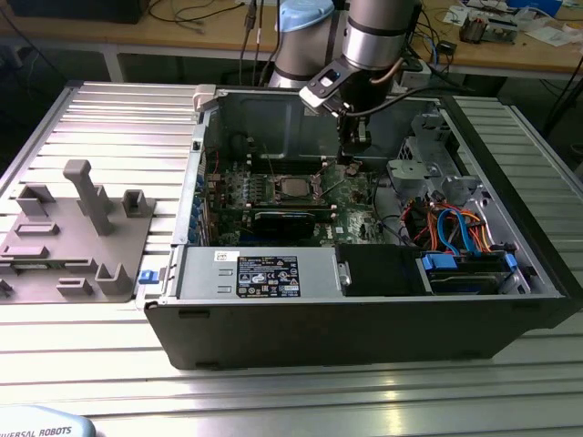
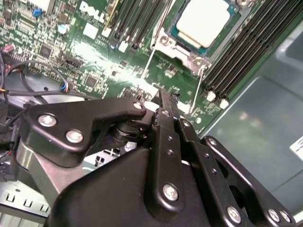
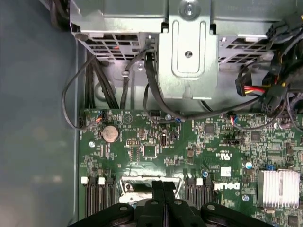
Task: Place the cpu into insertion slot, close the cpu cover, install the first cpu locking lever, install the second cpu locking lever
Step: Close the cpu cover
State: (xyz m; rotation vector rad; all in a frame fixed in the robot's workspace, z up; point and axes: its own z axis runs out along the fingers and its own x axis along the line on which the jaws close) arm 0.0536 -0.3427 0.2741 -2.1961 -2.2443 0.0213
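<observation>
The cpu (image 2: pixel 204 21), a flat square silvery chip, sat socketed; my black gripper (image 2: pixel 168 97), jaws clenched empty, might, I feared, snag the thin wire locking lever (image 2: pixel 199 90).

Cpu (image 2: pixel 204 21): small flat square chip, pale silvery-grey top, lying level in insertion slot (image 1: pixel 293 189) near middle of green motherboard (image 2: pixel 94 56).

Cpu cover (image 2: pixel 188 53): thin silver metal frame, down flat around cpu. Chip top shows through cut-out middle.

Locking levers: two thin silver wire rods, one (image 2: pixel 151 57) at one cover corner, other (image 2: pixel 198 89) at next corner. Both slant away from cover over board. Hooked down or free: cannot tell.
</observation>
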